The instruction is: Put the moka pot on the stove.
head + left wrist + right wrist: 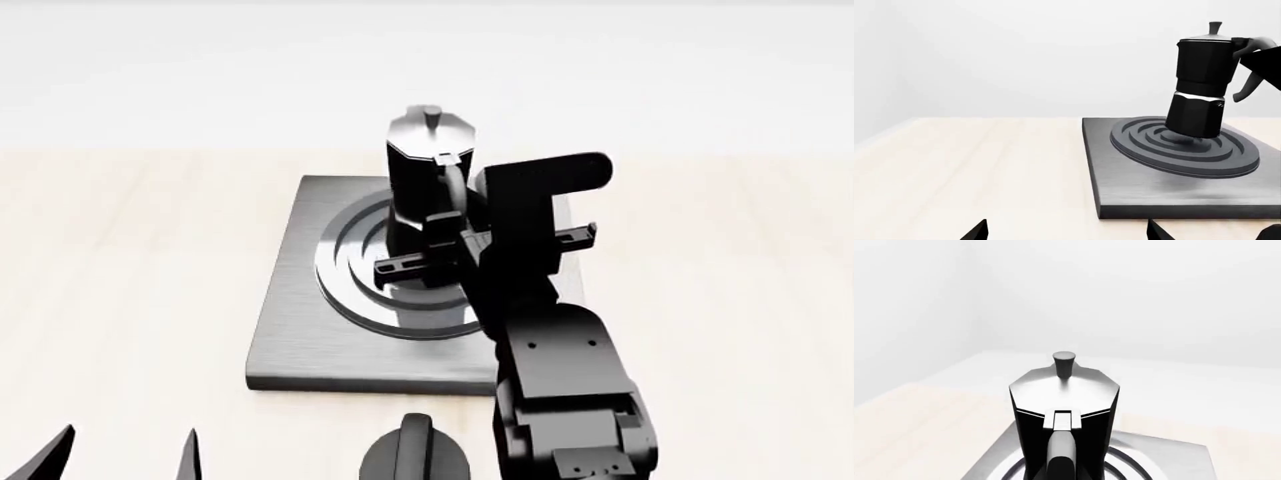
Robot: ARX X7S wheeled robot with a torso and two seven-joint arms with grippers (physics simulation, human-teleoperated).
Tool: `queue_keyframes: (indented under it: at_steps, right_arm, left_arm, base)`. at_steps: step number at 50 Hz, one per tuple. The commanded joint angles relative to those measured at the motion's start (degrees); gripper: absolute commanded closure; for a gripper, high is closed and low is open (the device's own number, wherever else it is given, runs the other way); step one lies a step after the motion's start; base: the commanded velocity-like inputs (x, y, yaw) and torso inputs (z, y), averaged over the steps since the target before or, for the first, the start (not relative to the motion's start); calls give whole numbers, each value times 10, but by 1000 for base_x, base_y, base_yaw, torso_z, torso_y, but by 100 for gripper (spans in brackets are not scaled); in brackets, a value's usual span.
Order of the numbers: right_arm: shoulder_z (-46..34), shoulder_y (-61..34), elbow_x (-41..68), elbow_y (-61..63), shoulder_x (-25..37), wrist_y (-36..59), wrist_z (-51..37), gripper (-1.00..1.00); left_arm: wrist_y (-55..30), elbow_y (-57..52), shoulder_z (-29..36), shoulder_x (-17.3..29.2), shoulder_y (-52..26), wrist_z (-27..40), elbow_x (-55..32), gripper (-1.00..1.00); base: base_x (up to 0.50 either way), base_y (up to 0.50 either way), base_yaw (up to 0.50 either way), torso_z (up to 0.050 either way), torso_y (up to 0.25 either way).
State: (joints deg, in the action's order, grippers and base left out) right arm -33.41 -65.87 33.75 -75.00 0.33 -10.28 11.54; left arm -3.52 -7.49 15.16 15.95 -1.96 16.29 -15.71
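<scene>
The moka pot [424, 160], glossy black with a silver lid and black knob, is tilted over the raised burner rings [1187, 147] of the grey stove [300, 340]. Its base is at or just above the rings; I cannot tell whether it touches. My right gripper [454, 225] is shut on the pot's curved handle and also shows in the left wrist view [1257, 55]. The right wrist view shows the pot [1064, 405] from behind its handle, above the stove [1167, 455]. My left gripper [1066, 234] is open and empty, low over the table in front of the stove [1154, 185].
A black round dial knob [414, 455] sits in front of the stove's near edge. The light wooden table [120, 280] stretches left and right of the stove. My left gripper [123, 458] shows at the head view's lower left.
</scene>
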Motion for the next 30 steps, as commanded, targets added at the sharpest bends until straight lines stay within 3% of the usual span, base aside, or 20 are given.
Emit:
queue_keyframes:
  at_steps: [1,30]
  right_arm:
    - [17,0,-7,0,-3,-2,3,100]
    - [9,10,2,0,-3,1,4,100]
  left_arm:
    - [11,7,-1,-2,0,-3,0,-100]
    - [21,24,5,-2,-7,-2,-4,-100]
  base:
    - [0,0,0,0,0]
    - [0,0,0,0,1]
